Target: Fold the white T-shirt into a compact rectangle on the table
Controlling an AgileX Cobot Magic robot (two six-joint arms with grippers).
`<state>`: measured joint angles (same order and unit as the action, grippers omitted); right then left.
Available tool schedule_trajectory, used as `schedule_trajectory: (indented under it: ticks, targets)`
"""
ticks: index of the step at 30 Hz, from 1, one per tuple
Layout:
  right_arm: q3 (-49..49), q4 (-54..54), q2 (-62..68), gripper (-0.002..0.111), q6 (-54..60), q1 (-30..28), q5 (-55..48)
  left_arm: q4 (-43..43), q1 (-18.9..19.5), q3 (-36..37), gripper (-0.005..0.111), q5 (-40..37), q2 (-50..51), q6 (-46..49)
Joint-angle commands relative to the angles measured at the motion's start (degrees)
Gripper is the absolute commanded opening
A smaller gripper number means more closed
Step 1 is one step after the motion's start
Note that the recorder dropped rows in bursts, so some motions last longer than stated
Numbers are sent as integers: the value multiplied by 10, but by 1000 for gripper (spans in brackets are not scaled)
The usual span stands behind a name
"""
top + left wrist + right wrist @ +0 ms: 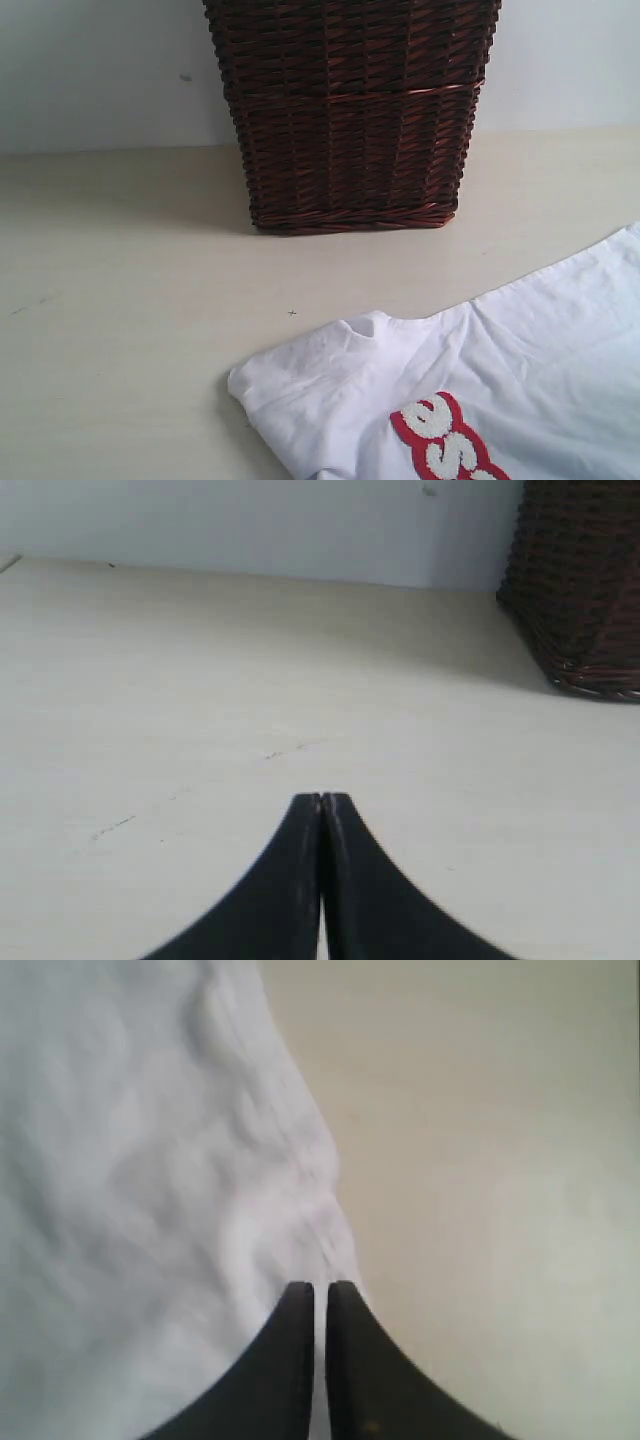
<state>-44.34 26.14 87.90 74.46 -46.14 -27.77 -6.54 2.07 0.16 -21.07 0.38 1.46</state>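
Note:
The white T-shirt (pixel 540 350) lies spread on the table (pixel 120 300) at the lower right of the exterior view. Part of its red band of white letters (pixel 445 440) shows at the bottom edge, and a sleeve points left. No gripper shows in that view. In the right wrist view my right gripper (pixel 320 1286) moves fast above the table by the shirt's edge (pixel 130 1180), its jaws nearly together with white cloth showing in the gap. My left gripper (pixel 321 798) is shut and empty, over bare table (pixel 250 680) away from the shirt.
A tall dark brown wicker basket (pixel 350 110) stands at the back middle of the table, against a pale wall. The same basket (pixel 585 580) is ahead and to one side of the left gripper. Bare table (pixel 480 1160) lies beside the shirt's edge.

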Motion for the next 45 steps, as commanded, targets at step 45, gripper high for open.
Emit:
schedule_trajectory:
  ticks: [45]
  targets:
    - [-337,178,275,5,-176,748,-158,-1,1,-2,0,5,-4,-2]
